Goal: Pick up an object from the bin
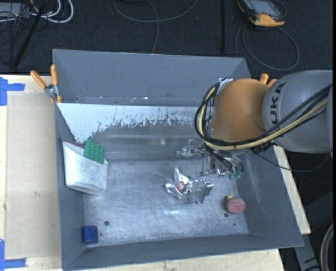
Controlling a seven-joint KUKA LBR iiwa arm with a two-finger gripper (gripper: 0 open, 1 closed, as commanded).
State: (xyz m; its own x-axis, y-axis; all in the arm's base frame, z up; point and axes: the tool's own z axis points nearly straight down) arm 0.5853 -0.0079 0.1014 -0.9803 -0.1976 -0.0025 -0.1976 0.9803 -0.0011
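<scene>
low in the right half of the grey bin [151, 78], beneath the orange wrist cover [235, 109]: gripper [203, 189], down close to the floor, at the right edge of a crumpled silver wrapper [180, 187] with a red patch, touching it or just short of it. open or closed: cannot tell, with bright metal against bright foil at that spot. nothing seen clamped, so no hold to report. toward the near right corner, just beside the tool yet apart from it, a small pink round thing [234, 205]. well away to the left, a green studded block [94, 151] resting on a folded white sheet [83, 174] against the left wall; farther still, in the near left corner, a small blue block [89, 234]. reads as the reach-down-and-grasp step, not yet the lift, judging by so low a tool and a wrapper flat on the floor, about mid-bin and slightly right. as nearest thing, probably the one to take. for the next move: centring over the wrapper's bulk rather than its fringe, closing gently but fully on such thin crushable foil, then rising straight up, clear of the sloping walls. main risk: pinching a loose flap only and losing it on the way up.
</scene>
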